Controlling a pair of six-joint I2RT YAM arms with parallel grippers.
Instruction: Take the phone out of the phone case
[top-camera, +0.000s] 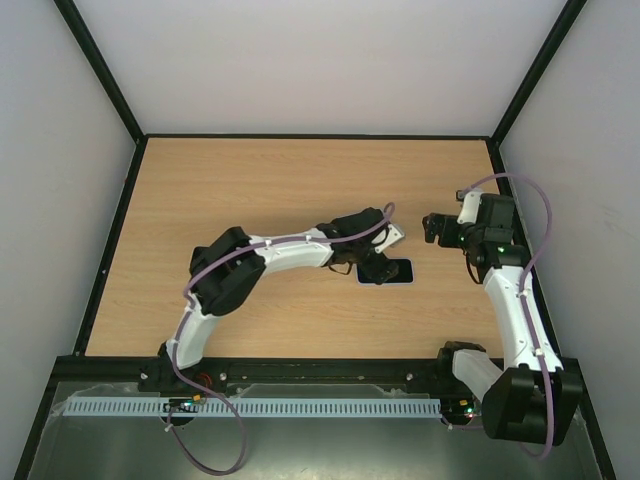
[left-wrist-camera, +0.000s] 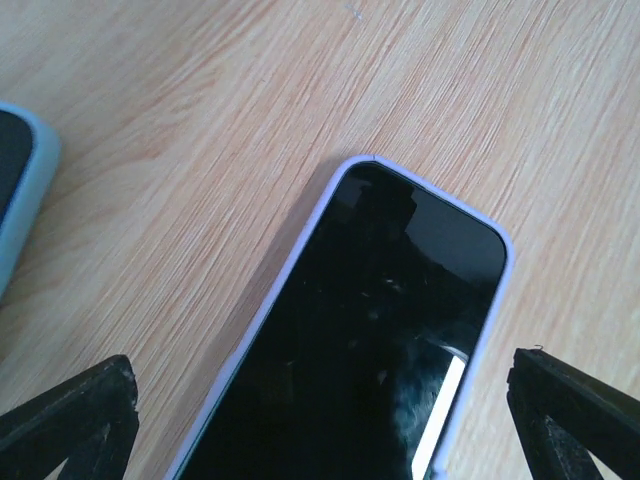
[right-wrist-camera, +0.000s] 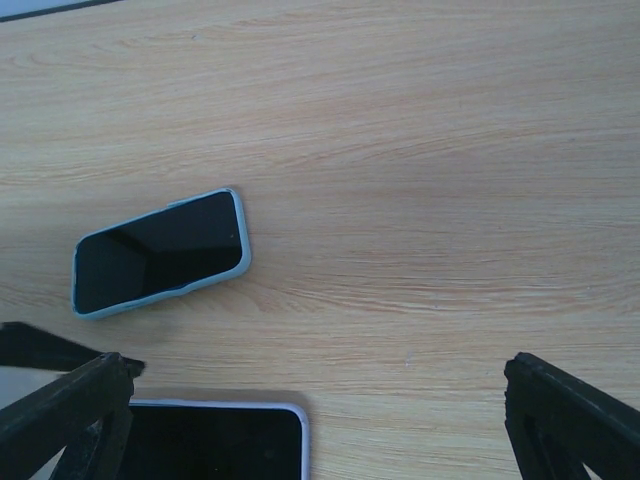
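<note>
Showing the task at its outset: the phone (left-wrist-camera: 380, 340) lies screen-up on the bench (top-camera: 250, 180), a little right of centre, fully seated in its lilac case (left-wrist-camera: 372, 161). The case rim runs unbroken round the one end of the glass that the left wrist view shows. No corner of the case is peeled back and no gap appears between rim and screen there; the other end lies outside that view. The left arm (top-camera: 290, 250) reaches across so that the left jaws hang directly above the phone, spread wide and straddling it, touching neither side as far as can be judged. The right arm (top-camera: 510, 300) holds the right jaws near the phone, to its right, likewise spread wide and gripping nothing. A second phone (right-wrist-camera: 160, 252), cased in pale blue, lies screen-up near the first but apart from it, and is largely hidden under the left arm in the top view. Judged from this, nothing of the extraction is done. What is left is to pin or grip the case, free one corner or edge of the rim, work the phone out and set the two apart. Both arms seem placed for an approach, not a grasp
</note>
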